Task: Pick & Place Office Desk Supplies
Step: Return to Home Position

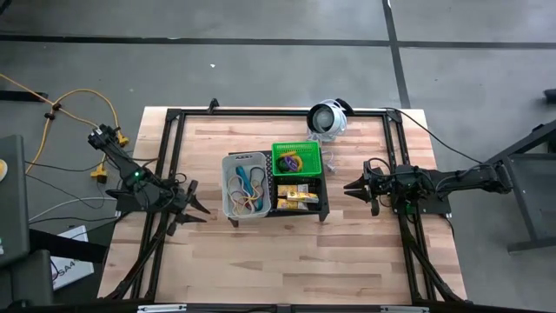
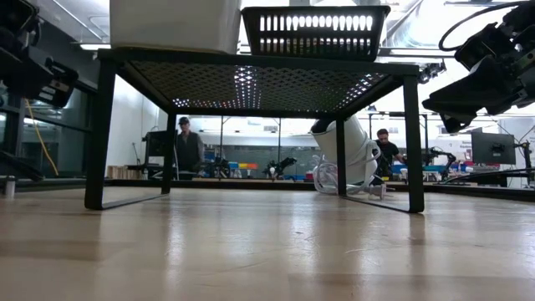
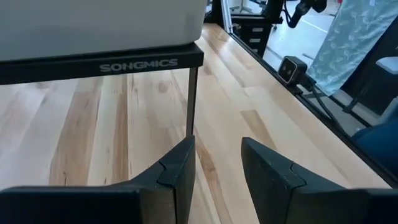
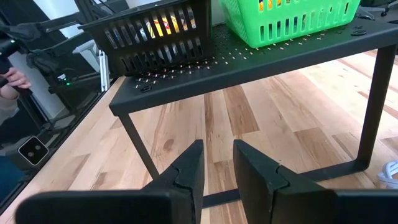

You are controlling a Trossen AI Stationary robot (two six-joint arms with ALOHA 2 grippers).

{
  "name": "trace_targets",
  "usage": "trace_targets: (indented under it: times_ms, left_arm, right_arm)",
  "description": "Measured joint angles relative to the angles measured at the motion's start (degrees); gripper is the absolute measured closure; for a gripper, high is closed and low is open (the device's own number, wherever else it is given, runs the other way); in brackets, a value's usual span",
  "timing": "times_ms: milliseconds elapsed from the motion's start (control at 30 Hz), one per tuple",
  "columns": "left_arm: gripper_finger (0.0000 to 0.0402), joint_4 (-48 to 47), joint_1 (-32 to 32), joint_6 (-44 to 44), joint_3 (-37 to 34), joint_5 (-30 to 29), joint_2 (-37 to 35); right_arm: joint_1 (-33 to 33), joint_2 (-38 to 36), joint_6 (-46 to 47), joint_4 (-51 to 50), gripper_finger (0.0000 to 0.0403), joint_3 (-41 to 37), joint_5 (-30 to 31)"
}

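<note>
- Evidently light, thin-walled plastic, the clear bin (image 3: 93, 22), green bin (image 4: 292, 22) and black bin (image 4: 149, 40) sit together on top of the black stand (image 4: 261, 59), mid-table (image 1: 261, 261). A rim wall looks the best place to pinch.
- Seen from above, the clear bin's long axis runs far edge to near edge, the black bin's left to right.
- Left tool (image 3: 217, 143) hangs left of the stand, narrowly parted and empty.
- Right tool (image 4: 217, 146) hangs right of it, likewise.

Overhead camera looks straight down; low camera looks level under the same stand (image 2: 251, 60).
</note>
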Motion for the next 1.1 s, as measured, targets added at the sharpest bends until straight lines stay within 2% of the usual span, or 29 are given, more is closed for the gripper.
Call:
trace_targets:
  times_ms: [233, 533, 700, 1100]
  left_arm:
    - [0.0276, 6.7, 0.0, 4.3, -2.5, 0.5, 0.0]
    - [0.0276, 9.8, 0.9, 3.4, -3.7, 3.6, 1.6]
    - [0.0276, 17.1, 2.4, 3.7, -6.7, 7.8, 2.9]
    - [0.0276, 16.6, 8.7, 2.2, -6.8, 14.1, 4.3]
  right_arm:
    - [0.0, 0.0, 0.0, 0.0, 0.0330, 0.0, 0.0]
    - [0.0, 0.0, 0.0, 0.0, 0.0330, 0.0, 0.0]
    - [0.0, 0.0, 0.0, 0.0, 0.0330, 0.0, 0.0]
    - [0.0, 0.0, 0.0, 0.0, 0.0330, 0.0, 0.0]
